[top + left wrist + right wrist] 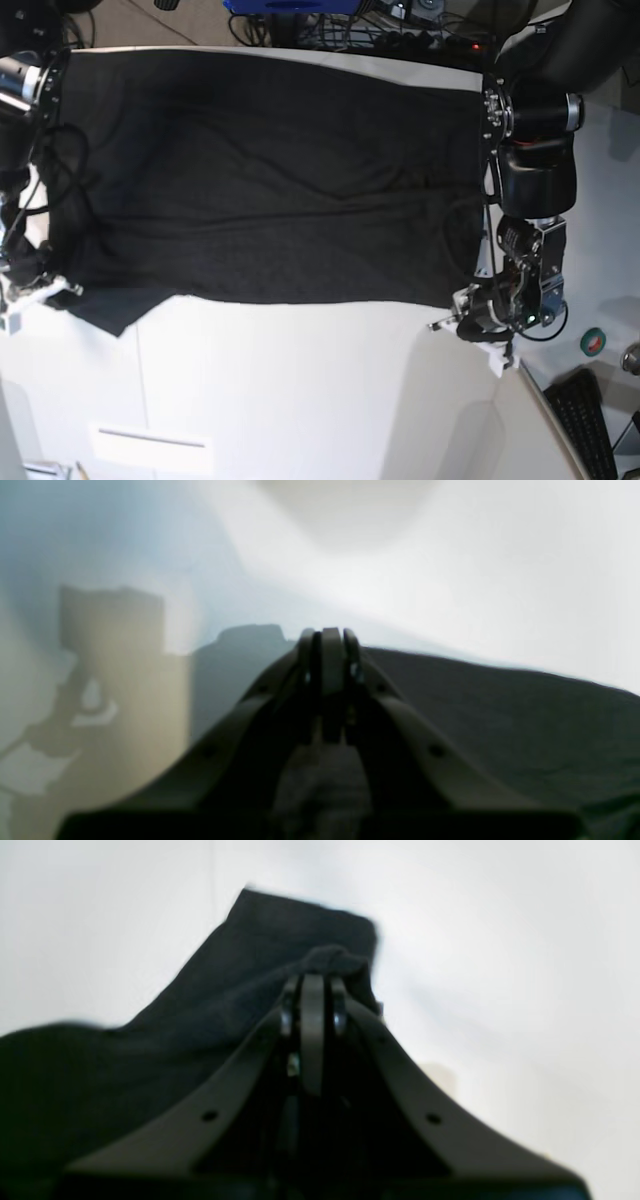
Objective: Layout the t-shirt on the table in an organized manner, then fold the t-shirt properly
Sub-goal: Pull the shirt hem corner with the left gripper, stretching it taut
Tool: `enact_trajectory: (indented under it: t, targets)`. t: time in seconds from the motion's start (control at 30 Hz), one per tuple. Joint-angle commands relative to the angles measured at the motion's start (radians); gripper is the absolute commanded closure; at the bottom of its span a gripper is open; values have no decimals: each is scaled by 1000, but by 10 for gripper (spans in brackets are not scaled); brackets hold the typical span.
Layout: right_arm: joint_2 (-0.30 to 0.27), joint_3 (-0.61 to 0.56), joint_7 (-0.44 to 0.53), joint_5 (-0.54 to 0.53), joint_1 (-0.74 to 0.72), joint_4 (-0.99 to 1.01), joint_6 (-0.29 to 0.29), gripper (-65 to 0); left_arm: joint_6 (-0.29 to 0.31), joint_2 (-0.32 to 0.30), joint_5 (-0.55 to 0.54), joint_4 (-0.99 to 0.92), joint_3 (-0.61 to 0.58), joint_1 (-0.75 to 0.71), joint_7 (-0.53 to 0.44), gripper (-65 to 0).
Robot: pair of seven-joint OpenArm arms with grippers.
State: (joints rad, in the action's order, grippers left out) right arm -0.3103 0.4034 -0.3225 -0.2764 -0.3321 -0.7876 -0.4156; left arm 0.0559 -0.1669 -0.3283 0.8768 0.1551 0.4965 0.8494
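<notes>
**Shirt spread between two closed grippers**

While the black t-shirt (270,170) lay spread across the white surface (300,390), the right gripper (312,982) pinched a bunched fold of it; the left gripper (327,637) sat closed at its edge, contents unclear.

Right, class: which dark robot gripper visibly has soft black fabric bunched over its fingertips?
The right gripper: the black t-shirt humps over its shut tips. Beside the left gripper the cloth lies flat.

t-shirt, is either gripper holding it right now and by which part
The right gripper is shut on a bunched edge of the t-shirt. The left gripper is shut at the shirt's edge; whether it pinches fabric cannot be told.
</notes>
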Motion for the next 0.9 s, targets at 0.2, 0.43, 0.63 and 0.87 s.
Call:
enact_trajectory:
  t: [0.2, 0.43, 0.63, 0.87]
  targets:
    - [-63, -151, 236, -11, -97, 115, -6, 0, 5, 45, -5, 15, -111, 100, -22, 0]
    - [-63, -153, 392, -10, -92, 124, -6, 0, 5, 53, -4, 46, -113, 127, -38, 0]
    - [-89, -153, 422, -10, -92, 122, -6, 0, 5, 53, -5, 54, -111, 153, -40, 0]
    - [-91, -148, 423, -10, -54, 116, -6, 0, 8, 53, -5, 55, -111, 163, -42, 0]
